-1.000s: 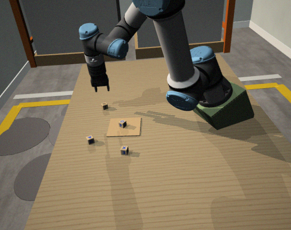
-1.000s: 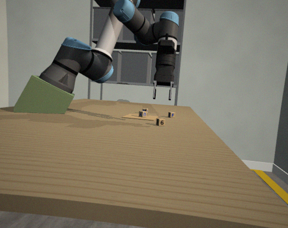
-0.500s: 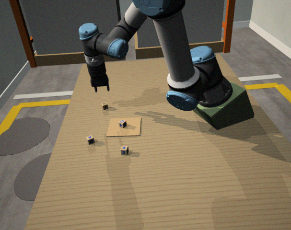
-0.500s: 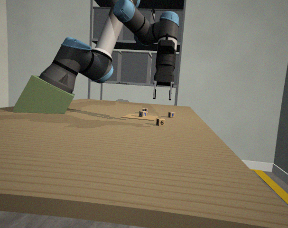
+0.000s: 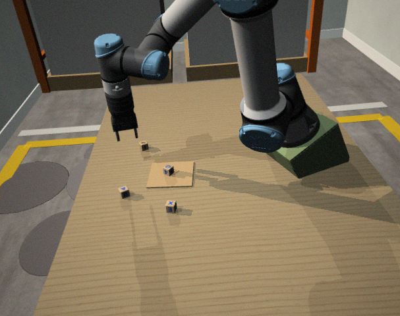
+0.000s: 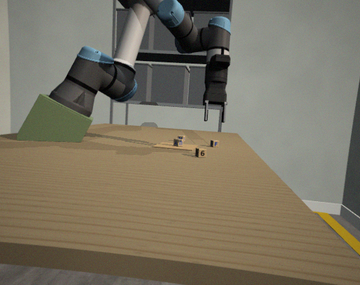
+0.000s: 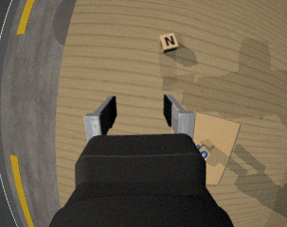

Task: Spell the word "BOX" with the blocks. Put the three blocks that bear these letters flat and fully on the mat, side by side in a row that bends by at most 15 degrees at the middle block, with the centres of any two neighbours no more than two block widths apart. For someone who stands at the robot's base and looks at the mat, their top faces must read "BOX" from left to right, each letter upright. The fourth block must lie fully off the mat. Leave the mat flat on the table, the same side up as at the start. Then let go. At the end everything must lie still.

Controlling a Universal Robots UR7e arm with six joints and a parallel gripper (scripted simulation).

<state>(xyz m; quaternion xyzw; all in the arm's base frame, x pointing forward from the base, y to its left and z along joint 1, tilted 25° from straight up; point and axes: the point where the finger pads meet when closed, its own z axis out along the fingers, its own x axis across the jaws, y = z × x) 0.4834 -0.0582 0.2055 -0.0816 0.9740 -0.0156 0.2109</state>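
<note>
My gripper [image 5: 126, 135] [image 6: 214, 117] [image 7: 139, 105] is open and empty, high above the bare table. A block with N on top [image 5: 143, 145] [image 6: 201, 152] [image 7: 169, 42] lies off the mat, just ahead of the fingers in the wrist view. The tan mat [image 5: 182, 180] [image 6: 187, 147] [image 7: 222, 146] lies flat. It carries one block with a round blue letter [image 5: 168, 169] [image 6: 177, 142], partly hidden behind the gripper's body in the wrist view. The X block [image 5: 171, 206] [image 6: 181, 137] and a block with an unreadable blue letter [image 5: 124, 191] [image 6: 214, 143] lie on the table beside the mat.
The arm's green base wedge [image 5: 312, 149] [image 6: 51, 121] stands on the table on the far side of the mat from the gripper. The table's side edge [image 5: 91, 163] runs close to the gripper. A shelf rack [image 6: 161, 85] stands behind the table.
</note>
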